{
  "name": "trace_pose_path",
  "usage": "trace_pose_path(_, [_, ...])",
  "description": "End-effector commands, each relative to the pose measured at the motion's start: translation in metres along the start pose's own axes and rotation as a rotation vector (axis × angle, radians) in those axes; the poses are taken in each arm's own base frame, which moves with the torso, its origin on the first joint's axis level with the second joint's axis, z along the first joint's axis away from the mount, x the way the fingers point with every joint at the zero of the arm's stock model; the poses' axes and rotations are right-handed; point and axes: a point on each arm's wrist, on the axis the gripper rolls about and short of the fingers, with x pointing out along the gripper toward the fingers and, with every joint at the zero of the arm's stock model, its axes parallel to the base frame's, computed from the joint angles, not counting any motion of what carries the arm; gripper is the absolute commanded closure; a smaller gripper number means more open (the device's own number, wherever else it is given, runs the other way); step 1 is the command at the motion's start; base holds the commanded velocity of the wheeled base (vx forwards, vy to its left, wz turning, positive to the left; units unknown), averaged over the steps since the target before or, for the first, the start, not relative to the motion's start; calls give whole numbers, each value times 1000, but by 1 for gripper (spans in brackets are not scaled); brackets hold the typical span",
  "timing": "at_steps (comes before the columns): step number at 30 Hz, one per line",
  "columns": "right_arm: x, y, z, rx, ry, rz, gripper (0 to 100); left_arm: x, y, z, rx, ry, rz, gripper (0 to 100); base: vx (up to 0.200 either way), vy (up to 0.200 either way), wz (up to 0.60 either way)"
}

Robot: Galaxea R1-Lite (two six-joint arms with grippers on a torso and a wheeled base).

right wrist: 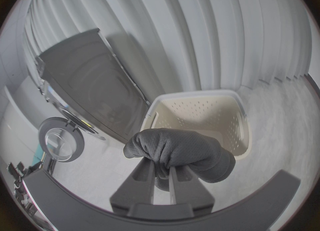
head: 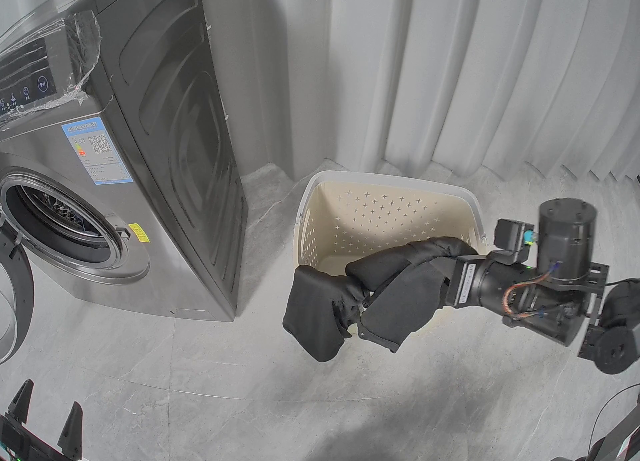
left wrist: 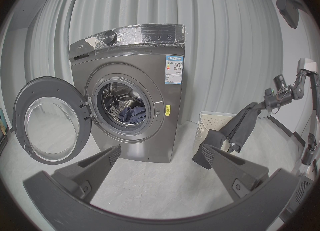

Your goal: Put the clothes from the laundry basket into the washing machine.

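A dark grey garment (head: 373, 289) hangs over the front rim of the cream laundry basket (head: 387, 182) and above the floor. My right gripper (right wrist: 162, 170) is shut on the garment (right wrist: 180, 151), whose folds cover the fingertips. The grey washing machine (head: 133, 149) stands to the left of the basket, its round door (left wrist: 50, 121) swung open. Blue clothes (left wrist: 133, 114) lie inside the drum (head: 63, 226). My left gripper (left wrist: 160, 149) is open and holds nothing, low in front of the washer at the near left (head: 47, 416).
White curtains (head: 433, 49) hang behind the basket and the washer. Bare grey tiled floor (head: 220, 362) stretches between the washer's front and the basket. The open door (head: 13, 296) juts out at the far left.
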Motion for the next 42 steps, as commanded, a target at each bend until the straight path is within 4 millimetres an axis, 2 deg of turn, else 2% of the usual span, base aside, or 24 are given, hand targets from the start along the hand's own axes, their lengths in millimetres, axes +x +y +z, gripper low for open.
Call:
trace_pose_path(1, [-71,4,33,-59,-186,127,100,0,0,-5,2,4,6,0,0,0,0])
trace_pose_path(7, [-91,5,41,-105,-243,180,100,0,0,-5,-1,4,4,0,-67,0,0])
trace_pose_path(20, [-94,0,38,-141,-242,166,100,0,0,-5,-3,4,3,0,-200,0,0])
trace_pose_path(26, [-94,1,41,-141,-266,212,100,0,0,-5,-3,4,1,0,0,0,0])
trace_pose_path(42, [-91,2,38,-146,-261,223,100,0,0,-5,-1,6,4,0,0,200,0])
